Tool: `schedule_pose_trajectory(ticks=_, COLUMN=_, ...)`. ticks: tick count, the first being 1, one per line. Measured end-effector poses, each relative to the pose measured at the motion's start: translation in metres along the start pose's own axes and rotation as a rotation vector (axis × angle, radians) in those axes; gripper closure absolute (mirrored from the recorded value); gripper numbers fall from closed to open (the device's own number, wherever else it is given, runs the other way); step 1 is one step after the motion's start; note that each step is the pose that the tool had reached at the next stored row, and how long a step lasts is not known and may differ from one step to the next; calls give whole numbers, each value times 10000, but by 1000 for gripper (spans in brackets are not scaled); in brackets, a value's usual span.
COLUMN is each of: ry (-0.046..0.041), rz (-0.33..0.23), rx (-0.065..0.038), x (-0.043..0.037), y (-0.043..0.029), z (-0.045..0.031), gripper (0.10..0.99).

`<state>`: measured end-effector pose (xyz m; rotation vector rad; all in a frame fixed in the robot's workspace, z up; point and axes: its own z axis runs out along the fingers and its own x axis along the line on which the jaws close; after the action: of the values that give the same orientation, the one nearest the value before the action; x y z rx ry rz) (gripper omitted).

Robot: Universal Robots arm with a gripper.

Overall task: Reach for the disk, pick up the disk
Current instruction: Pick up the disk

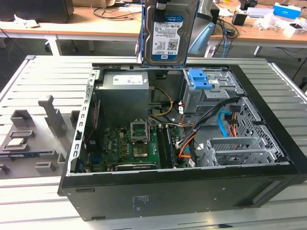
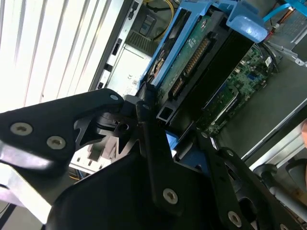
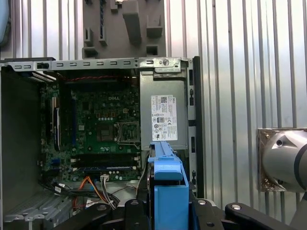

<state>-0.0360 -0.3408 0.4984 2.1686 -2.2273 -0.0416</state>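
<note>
1. Above the open case, well clear of its rim, hangs the flat rectangular silver-grey metal disk (image 1: 168,33) with a blue-and-white barcode label and blue plastic side rails. It stands upright on edge, label toward the exterior view.
2. My black jointed fingers (image 2: 146,115) are clamped on the disk, one on either side of it, as seen in both wrist views. It touches nothing else.
3. In the second wrist view the disk shows its green circuit-board underside and a connector row, with a blue rail along one long edge.
4. In the first wrist view the blue rail sits between my fingers, with the case interior beneath it.
5. Below the disk, a black metal computer tower case (image 1: 192,191) lies on its side with the panel off, resting on a grey slatted metal bench (image 1: 43,72).
6. Inside the case I see a green motherboard (image 1: 129,143), a grey power supply box (image 1: 127,96) with a white label, a blue plastic latch (image 1: 200,79) on a grey metal cage, and orange and black cables.
7. The disk hangs over the power-supply end of the case.
8. On the bench at the exterior view's left, just beside the case, stands a grey plastic fixture block (image 1: 48,120). A small square silver chip (image 1: 17,142) lies on it, well apart from the disk.
</note>
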Motion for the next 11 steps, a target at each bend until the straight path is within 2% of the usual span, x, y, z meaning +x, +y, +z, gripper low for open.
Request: schedule_pose_trajectory(ticks=11, ry=0, rz=-1, rx=1, x=8, y=-7, z=33, gripper=722)
